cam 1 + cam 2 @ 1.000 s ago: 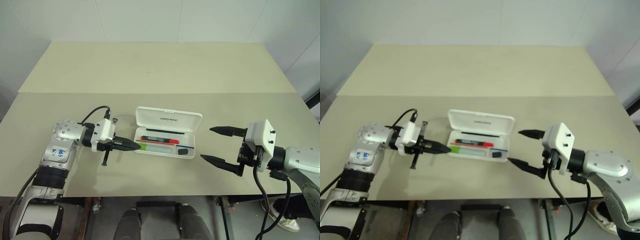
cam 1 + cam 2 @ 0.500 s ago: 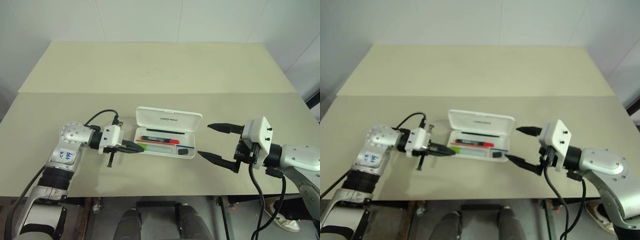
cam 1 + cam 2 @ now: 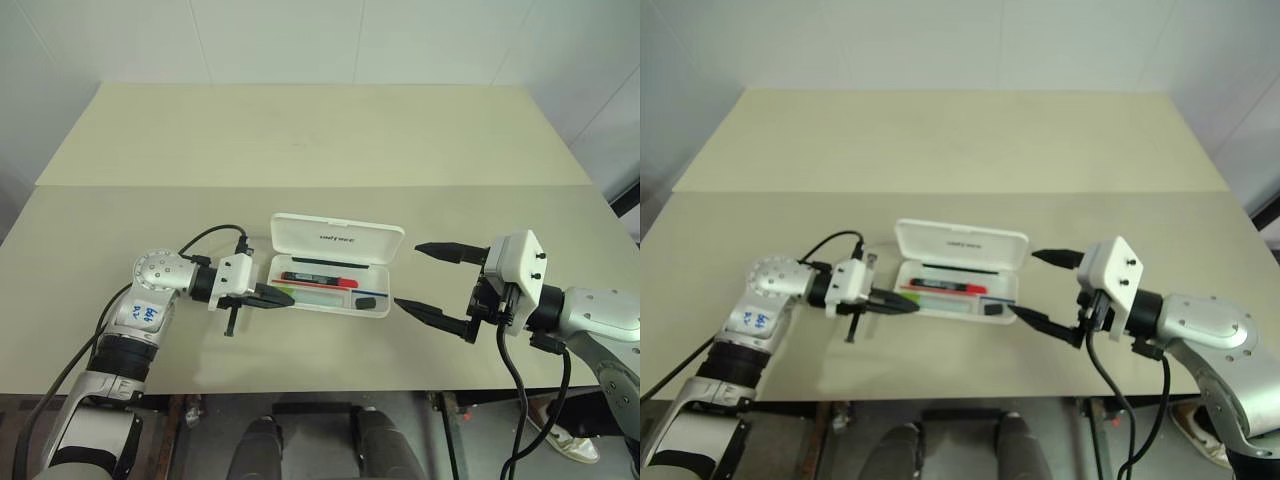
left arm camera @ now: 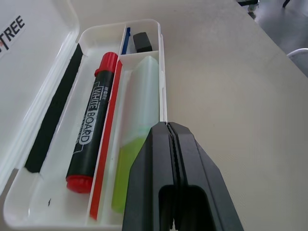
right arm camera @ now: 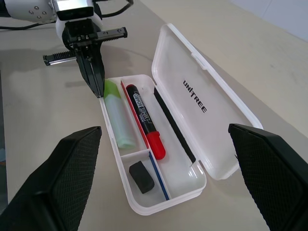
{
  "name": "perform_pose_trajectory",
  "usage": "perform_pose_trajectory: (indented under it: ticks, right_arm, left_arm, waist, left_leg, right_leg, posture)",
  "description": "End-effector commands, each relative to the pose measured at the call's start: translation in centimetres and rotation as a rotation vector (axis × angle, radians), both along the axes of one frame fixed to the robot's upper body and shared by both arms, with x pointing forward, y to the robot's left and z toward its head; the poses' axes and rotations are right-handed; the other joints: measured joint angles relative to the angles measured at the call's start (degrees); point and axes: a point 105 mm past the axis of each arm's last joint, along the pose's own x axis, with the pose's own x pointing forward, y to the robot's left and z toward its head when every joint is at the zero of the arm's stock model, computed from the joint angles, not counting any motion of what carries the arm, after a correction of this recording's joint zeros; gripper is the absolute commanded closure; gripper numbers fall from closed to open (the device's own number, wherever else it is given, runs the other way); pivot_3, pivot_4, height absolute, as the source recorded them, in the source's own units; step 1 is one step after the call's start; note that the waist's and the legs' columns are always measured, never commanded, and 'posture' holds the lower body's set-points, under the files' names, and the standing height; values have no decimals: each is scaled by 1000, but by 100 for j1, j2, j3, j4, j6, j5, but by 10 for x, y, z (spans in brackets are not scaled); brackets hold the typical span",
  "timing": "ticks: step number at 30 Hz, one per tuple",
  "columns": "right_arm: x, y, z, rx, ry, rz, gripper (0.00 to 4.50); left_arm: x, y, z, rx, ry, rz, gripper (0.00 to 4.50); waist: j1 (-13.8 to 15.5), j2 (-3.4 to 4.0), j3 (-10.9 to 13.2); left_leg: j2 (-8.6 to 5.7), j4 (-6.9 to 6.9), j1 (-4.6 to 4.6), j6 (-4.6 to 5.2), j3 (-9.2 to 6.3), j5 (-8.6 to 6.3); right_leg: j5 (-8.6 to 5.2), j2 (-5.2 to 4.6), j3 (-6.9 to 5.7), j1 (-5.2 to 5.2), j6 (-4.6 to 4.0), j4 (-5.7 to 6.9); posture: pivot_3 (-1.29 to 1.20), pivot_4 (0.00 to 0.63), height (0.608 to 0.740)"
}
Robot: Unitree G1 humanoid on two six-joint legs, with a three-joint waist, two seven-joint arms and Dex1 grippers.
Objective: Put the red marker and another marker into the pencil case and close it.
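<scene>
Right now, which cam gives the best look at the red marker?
Left wrist view: the red marker lies close up in the pencil case, label readable, red cap and end both visible. Right wrist view shows it whole but smaller, label less clear. The head views show a small red-and-black bar.

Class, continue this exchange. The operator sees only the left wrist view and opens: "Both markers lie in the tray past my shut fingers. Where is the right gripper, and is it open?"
Observer: The right gripper is open and holds nothing. It hovers just off the right end of the pencil case, without touching it.
Operator: I see only a corner of the lid. Is it open all along?
Observer: Yes, the lid stands open along its whole length, tilted back behind the tray.
Operator: Where is my gripper relative to the case?
Observer: The left gripper has its tip at the case's left end.
</scene>
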Motion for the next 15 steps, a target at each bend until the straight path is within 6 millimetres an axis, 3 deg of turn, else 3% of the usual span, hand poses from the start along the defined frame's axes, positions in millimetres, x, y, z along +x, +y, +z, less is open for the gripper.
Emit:
perform_pose_trajectory:
  ticks: [1,15]
  right_arm:
    - [-6,6,8,12,-41,25,0]
    - [-5,7,7,13,-45,25,0]
  left_arm:
    - [4,-5,8,-30,-12,23,4465]
    - [8,-7,1,3,6,67,4465]
  waist:
    - [0,0,0]
    - [2,0,0]
  left_leg:
    - [0,0,0,0,0,0]
    - [0,4,2,2,0,1]
  right_leg:
    - [0,0,0,0,0,0]
    - [-1,0,0,2,-2,1]
  posture:
    - [0,150,740]
    - [0,150,740]
